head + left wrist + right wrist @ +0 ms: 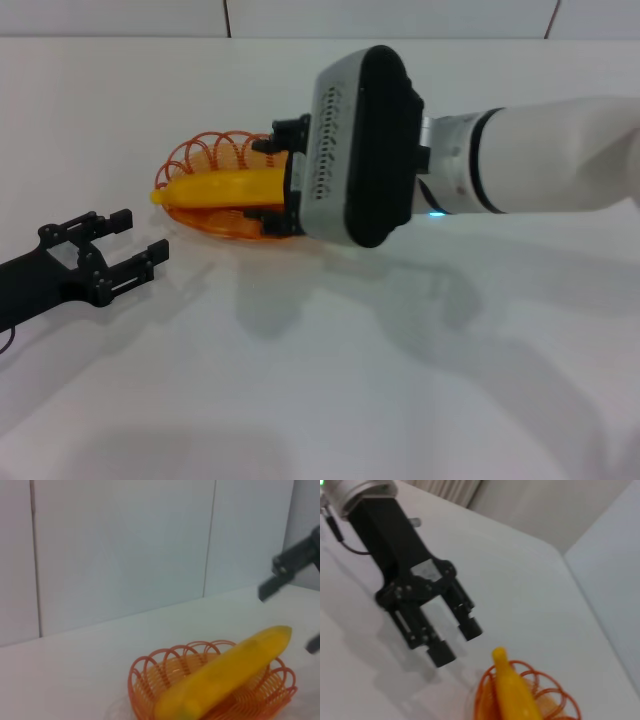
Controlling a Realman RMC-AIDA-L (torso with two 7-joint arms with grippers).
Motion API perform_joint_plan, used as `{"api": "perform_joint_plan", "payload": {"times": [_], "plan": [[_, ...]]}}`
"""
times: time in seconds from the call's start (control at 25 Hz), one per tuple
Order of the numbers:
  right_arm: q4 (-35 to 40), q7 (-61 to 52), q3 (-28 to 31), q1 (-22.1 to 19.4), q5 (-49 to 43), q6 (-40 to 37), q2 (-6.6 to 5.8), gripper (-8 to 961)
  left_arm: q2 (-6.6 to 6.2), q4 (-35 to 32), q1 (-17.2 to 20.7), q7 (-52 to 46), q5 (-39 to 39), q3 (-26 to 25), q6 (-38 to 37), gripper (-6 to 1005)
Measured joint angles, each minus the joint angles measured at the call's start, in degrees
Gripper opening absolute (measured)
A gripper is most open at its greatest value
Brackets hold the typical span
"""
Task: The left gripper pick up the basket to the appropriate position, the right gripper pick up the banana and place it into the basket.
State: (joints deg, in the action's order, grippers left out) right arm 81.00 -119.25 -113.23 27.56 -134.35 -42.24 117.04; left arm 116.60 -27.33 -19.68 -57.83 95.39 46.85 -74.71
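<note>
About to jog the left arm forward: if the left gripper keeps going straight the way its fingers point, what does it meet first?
Most likely the banana tip overhanging the basket rim, then the rim itself. The left gripper sits open on the table, pointing towards them, with only bare table between. Depth is uncertain.

Yellow banana [222, 188] lying lengthwise in orange wire basket [205, 152], tip overhanging rim.

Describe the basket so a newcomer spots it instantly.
On the white table, look ahead of the open left gripper, under the right gripper. The basket is orange looped wire, cradling the yellow banana, the only colour there.
</note>
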Motion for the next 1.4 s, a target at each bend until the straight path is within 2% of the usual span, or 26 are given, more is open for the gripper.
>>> {"api": "perform_joint_plan", "payload": {"times": [0.32,0.68,0.84,1.2,1.4], "plan": [[-1.9,15.3,11.2,-3.5,16.0,-8.4,-0.06,701,-0.04,0.0,0.1,0.0,-0.2,0.0,0.0,678],[-12.0,27.1,24.8,-3.9,27.2,-17.5,-0.13,700,-0.07,0.0,0.1,0.3,-0.3,-0.1,0.0,678],[-18.1,32.8,31.0,-3.4,30.4,-21.8,-0.17,700,-0.01,0.0,0.1,0.6,-0.5,-0.1,0.0,678],[-27.4,39.0,37.3,-3.6,31.5,-23.3,-0.20,700,0.11,0.0,-0.2,0.8,-0.5,-0.1,0.0,678],[-34.9,46.3,41.6,-3.4,36.6,-25.7,-0.28,700,0.20,0.0,-0.3,0.9,-0.5,-0.1,0.0,678]]}}
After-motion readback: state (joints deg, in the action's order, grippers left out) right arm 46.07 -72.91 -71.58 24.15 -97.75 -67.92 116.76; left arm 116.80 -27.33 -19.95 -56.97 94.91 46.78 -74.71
